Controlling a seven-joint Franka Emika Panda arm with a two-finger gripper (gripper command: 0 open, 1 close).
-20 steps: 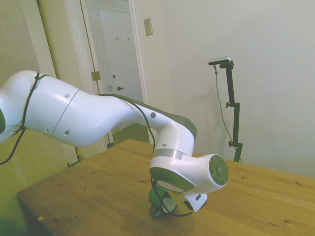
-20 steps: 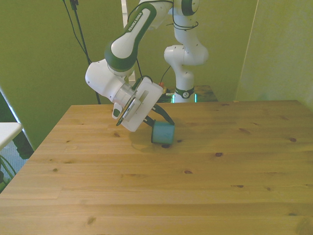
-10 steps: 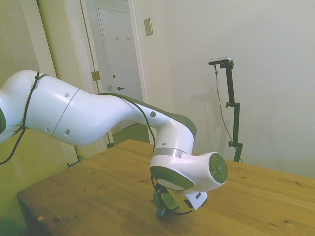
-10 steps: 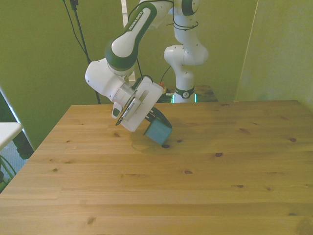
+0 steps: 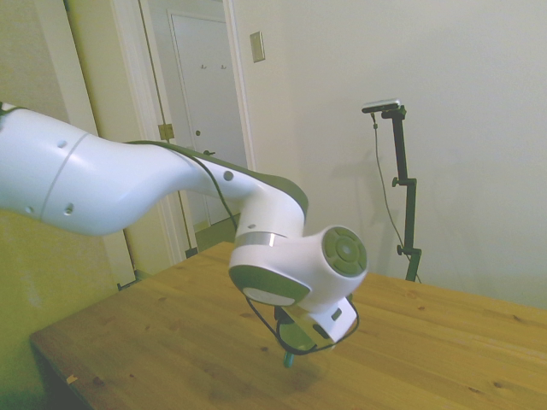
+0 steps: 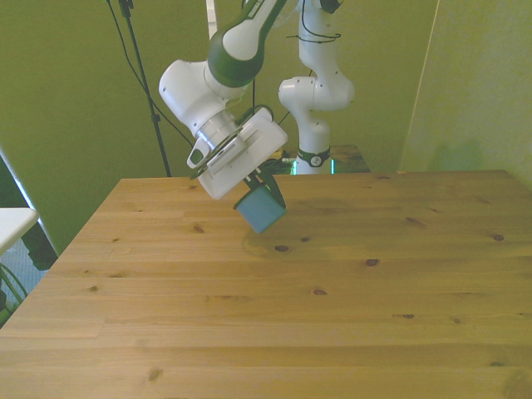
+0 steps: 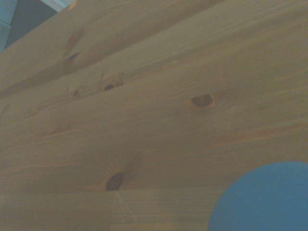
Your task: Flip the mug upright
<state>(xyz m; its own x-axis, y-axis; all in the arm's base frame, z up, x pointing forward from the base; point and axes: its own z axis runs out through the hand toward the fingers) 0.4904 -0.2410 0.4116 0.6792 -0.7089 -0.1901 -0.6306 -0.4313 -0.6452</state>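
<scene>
Gripping smooth teal mug (image 6: 261,210) tilted, hand (image 6: 258,184), knotty wooden table (image 6: 332,299)

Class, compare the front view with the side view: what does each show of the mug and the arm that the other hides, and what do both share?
Front view only: the teal mug in plain sight, tilted, gripped by the tool and clear of the table. Side view only: a white door behind the arm; here the wrist hides the mug, leaving only a small teal tip below it. Both share the white arm angled down over the wooden table.
</scene>
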